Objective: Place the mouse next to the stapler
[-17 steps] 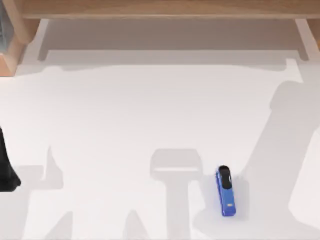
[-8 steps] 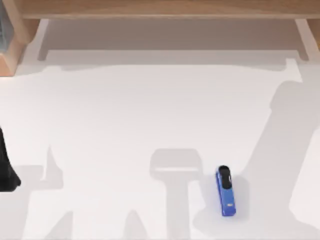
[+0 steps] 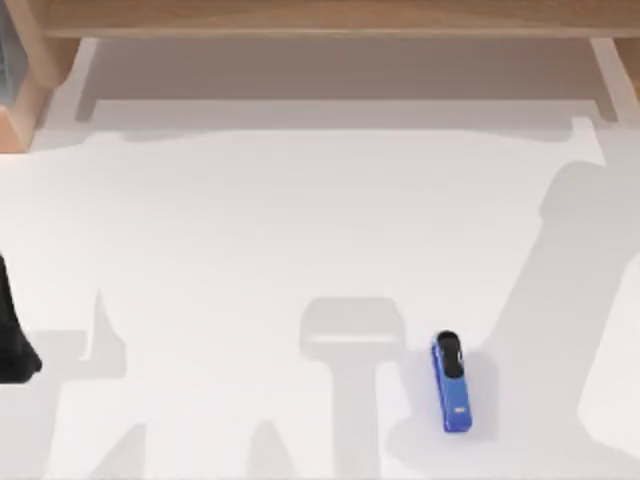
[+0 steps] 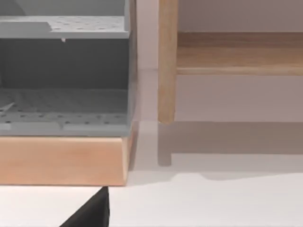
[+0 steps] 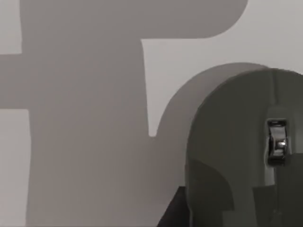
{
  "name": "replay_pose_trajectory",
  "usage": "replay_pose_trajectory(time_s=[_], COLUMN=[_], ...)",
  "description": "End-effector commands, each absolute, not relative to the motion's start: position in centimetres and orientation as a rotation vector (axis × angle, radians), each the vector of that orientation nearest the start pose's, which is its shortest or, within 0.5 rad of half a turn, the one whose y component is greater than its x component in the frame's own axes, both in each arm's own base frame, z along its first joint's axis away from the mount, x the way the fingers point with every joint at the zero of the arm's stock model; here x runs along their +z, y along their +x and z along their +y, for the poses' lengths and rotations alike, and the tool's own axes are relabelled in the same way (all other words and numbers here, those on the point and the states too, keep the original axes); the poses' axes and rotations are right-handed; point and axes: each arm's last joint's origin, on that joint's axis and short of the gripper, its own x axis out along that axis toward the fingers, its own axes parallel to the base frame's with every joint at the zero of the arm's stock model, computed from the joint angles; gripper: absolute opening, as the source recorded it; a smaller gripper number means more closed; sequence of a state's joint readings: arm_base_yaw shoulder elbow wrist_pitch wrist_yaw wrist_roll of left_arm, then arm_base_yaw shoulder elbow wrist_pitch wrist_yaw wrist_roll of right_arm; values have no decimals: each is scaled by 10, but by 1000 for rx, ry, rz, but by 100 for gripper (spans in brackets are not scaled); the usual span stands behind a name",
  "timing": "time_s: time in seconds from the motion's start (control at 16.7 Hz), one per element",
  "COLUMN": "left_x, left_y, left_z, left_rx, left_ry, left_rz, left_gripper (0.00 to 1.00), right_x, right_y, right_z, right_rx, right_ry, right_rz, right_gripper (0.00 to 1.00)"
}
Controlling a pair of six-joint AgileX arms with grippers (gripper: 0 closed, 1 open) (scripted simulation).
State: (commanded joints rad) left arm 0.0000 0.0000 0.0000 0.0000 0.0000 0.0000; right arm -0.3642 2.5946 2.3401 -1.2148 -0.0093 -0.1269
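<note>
The stapler (image 3: 451,383) is seen lying on the table (image 3: 250,230), right of centre, near the front edge. The mouse (image 5: 241,151) is observed close under the right wrist camera, on the table. Jaw states cannot be told.

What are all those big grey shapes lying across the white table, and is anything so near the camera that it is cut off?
Top view: the grey shapes are soft shadows on the white table; one fringes the slim bright blue stapler. Right wrist view: the rounded dark grey computer mouse sits very near and cropped, a glint on its scroll wheel, its shadow beside it. Left wrist view: even light, a shadow under the wooden shelf.
</note>
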Motion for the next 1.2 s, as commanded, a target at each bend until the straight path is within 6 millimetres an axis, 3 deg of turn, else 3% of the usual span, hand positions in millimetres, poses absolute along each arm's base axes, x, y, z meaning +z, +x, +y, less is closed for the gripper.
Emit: replay_pose_trajectory(time_s=[0.36, 0.72, 0.96, 1.2], left_x=[160, 160, 160, 160], left_y=[106, 106, 106, 106], left_z=[-1, -1, -1, -1], left_rx=[0, 0, 0, 0], left_ry=[0, 0, 0, 0], left_rz=[0, 0, 0, 0], left_gripper=[100, 100, 100, 100], right_x=[140, 195, 244, 274], right_y=[481, 462, 447, 431], right_z=[-178, -174, -143, -88], right_rx=[-184, -243, -272, -249], right_ry=[168, 176, 172, 171], right_rz=[1453, 1391, 1284, 1196], right_gripper=[0, 0, 0, 0])
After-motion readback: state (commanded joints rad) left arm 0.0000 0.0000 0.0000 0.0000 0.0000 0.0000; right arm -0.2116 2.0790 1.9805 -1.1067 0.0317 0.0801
